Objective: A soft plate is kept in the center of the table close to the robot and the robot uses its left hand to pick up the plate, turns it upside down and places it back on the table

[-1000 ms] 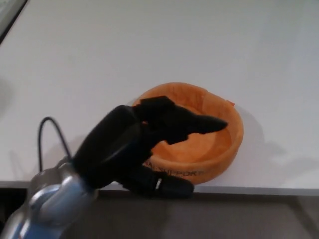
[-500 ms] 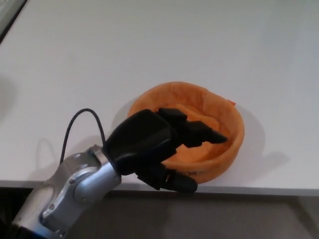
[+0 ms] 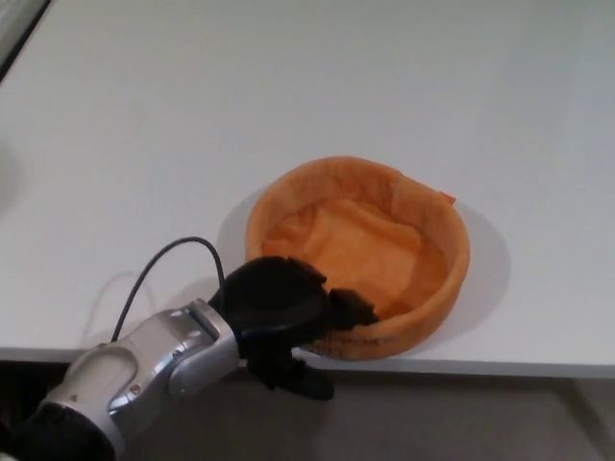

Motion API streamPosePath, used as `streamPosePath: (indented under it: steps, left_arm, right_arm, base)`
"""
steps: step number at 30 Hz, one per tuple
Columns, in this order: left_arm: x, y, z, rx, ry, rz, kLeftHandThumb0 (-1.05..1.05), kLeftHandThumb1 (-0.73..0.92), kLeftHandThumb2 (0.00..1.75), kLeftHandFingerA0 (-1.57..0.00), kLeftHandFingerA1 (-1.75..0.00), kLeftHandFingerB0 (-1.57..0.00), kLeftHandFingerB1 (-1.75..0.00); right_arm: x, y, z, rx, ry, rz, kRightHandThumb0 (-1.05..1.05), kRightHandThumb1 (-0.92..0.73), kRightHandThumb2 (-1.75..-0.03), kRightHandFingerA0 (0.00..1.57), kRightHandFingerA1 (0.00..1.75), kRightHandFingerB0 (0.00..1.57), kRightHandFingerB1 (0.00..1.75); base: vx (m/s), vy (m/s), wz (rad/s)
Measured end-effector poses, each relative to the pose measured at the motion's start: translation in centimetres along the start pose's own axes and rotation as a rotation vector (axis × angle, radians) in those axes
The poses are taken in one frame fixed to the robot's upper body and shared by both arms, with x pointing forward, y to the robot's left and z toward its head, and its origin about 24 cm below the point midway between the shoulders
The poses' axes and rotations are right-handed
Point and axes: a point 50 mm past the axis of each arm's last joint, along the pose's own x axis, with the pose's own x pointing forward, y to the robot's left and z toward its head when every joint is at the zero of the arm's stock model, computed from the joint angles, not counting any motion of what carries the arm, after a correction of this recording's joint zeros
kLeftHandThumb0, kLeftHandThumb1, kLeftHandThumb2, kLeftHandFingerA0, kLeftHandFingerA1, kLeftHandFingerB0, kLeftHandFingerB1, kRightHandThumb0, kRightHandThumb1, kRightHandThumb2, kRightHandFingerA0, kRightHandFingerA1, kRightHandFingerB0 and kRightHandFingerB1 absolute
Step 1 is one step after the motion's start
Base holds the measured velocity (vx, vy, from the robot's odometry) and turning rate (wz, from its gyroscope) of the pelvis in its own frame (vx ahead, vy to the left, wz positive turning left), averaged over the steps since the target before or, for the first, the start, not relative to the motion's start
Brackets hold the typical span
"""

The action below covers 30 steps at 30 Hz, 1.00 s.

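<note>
The plate, a soft orange one with a raised padded rim, sits open side up on the white table, close to the near edge and roughly central. The silver left forearm comes in from the lower left corner, a thin black cable looping above it. The black left hand is at the plate's near-left rim, fingers hooked over the rim and thumb below at the table edge (whether the grip is firm, I cannot tell).
</note>
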Motion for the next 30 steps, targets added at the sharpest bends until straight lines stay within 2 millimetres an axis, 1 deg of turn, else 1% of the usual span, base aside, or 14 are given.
streamPosePath:
  steps: [1, 2, 3, 8, 10, 11, 12, 13, 14, 17, 18, 19, 28, 30]
  left_arm:
    - [0.1, -0.2, 0.1, 0.017, -0.004, -0.011, -0.85, 0.6, 1.03, -0.57, -0.65, -0.4, -0.47]
    - [0.2, -0.3, 0.1, 0.037, -0.009, -0.023, -0.85, 0.6, 1.03, -0.57, -0.65, -0.4, -0.47]
    - [0.3, -0.5, 0.1, 0.062, -0.013, -0.038, -0.87, 0.74, 0.63, -0.58, -0.55, -0.53, -0.35]
    - [0.8, -0.9, 0.6, 0.155, -0.03, -0.075, -0.72, 0.66, 0.6, -0.65, -0.75, -0.6, -0.64]
    - [0.9, -1.0, 0.7, 0.185, -0.032, -0.078, -0.58, 0.64, 0.58, -0.73, -0.94, -0.66, -0.68]
    - [1.0, -1.0, 0.8, 0.206, -0.032, -0.076, -0.32, 0.54, 0.58, -0.91, -1.31, -0.85, -0.66]
    - [1.1, -1.0, 0.9, 0.222, -0.033, -0.074, -0.32, 0.54, 0.58, -0.91, -1.31, -0.85, -0.66]
    - [1.2, -1.0, 0.9, 0.238, -0.034, -0.067, -0.21, 0.51, 0.58, -0.98, -1.54, -0.9, -0.84]
    - [1.3, -1.0, 1.0, 0.258, -0.035, -0.056, -0.24, 0.61, 0.58, -1.02, -1.73, -0.84, -1.41]
    - [1.6, -0.9, 1.1, 0.301, -0.04, -0.025, -0.32, 0.43, 0.87, -1.32, -1.43, -1.09, -1.3]
    - [1.6, -0.9, 1.1, 0.315, -0.042, -0.017, -0.27, 0.69, 0.62, -1.01, -1.75, -0.84, -1.62]
    - [1.7, -1.0, 1.1, 0.334, -0.046, -0.004, -0.26, 0.61, 0.61, -0.98, -1.74, -0.82, -1.43]
    - [1.5, -1.8, 1.0, 0.405, -0.07, 0.067, -0.25, 0.59, 0.63, -0.98, -1.71, -0.79, -1.33]
    - [1.5, -1.9, 0.9, 0.406, -0.07, 0.073, -0.24, 0.61, 0.63, -0.98, -1.72, -0.81, -1.34]
  right_arm:
    - [0.0, 0.0, 0.0, -0.001, -0.002, 0.002, -0.68, -0.81, -0.65, 0.55, 0.37, 0.48, 0.36]
    - [0.1, 0.0, 0.1, -0.002, -0.006, 0.003, -0.68, -0.81, -0.65, 0.55, 0.37, 0.48, 0.36]
    - [0.1, 0.0, 0.2, -0.003, -0.01, 0.006, -0.67, -0.81, -0.65, 0.55, 0.38, 0.49, 0.36]
    - [0.3, 0.1, 0.4, -0.004, -0.019, 0.018, -0.67, -0.81, -0.66, 0.56, 0.37, 0.49, 0.36]
    - [0.3, 0.2, 0.4, -0.004, -0.021, 0.023, -0.67, -0.81, -0.66, 0.57, 0.38, 0.5, 0.36]
    - [0.4, 0.2, 0.4, -0.004, -0.023, 0.027, -0.66, -0.82, -0.66, 0.57, 0.39, 0.5, 0.36]
    - [0.4, 0.2, 0.5, -0.004, -0.025, 0.029, -0.66, -0.82, -0.66, 0.57, 0.39, 0.5, 0.36]
    - [0.4, 0.3, 0.5, -0.004, -0.027, 0.031, -0.65, -0.81, -0.66, 0.56, 0.38, 0.5, 0.36]
    - [0.5, 0.3, 0.6, -0.003, -0.032, 0.034, -0.71, -0.71, -0.75, 0.54, 0.43, 0.46, 0.4]
    - [0.7, 0.2, 0.8, 0.0, -0.043, 0.036, -0.66, -0.81, -0.66, 0.57, 0.38, 0.51, 0.36]
    - [0.7, 0.2, 0.8, 0.001, -0.044, 0.036, -0.66, -0.81, -0.66, 0.58, 0.39, 0.5, 0.36]
    - [0.7, 0.2, 0.9, 0.004, -0.047, 0.036, -0.65, -0.82, -0.66, 0.57, 0.38, 0.49, 0.36]
    - [0.8, 0.1, 1.1, 0.029, -0.055, 0.031, -0.74, -0.7, -0.75, 0.54, 0.43, 0.46, 0.4]
    - [0.8, 0.1, 1.2, 0.033, -0.057, 0.031, -0.68, -0.82, -0.66, 0.57, 0.38, 0.49, 0.36]
  base:
    - [0.0, 0.0, 0.0]
    - [0.0, 0.0, 0.0]
    - [0.0, 0.0, 0.0]
    - [0.0, 0.0, 0.0]
    - [0.0, 0.0, 0.0]
    - [0.0, 0.0, 0.0]
    - [0.0, 0.0, 0.0]
    - [0.0, 0.0, 0.0]
    - [0.0, 0.0, 0.0]
    - [0.0, 0.0, 0.0]
    - [0.0, 0.0, 0.0]
    - [0.0, 0.0, 0.0]
    - [0.0, 0.0, 0.0]
    - [0.0, 0.0, 0.0]
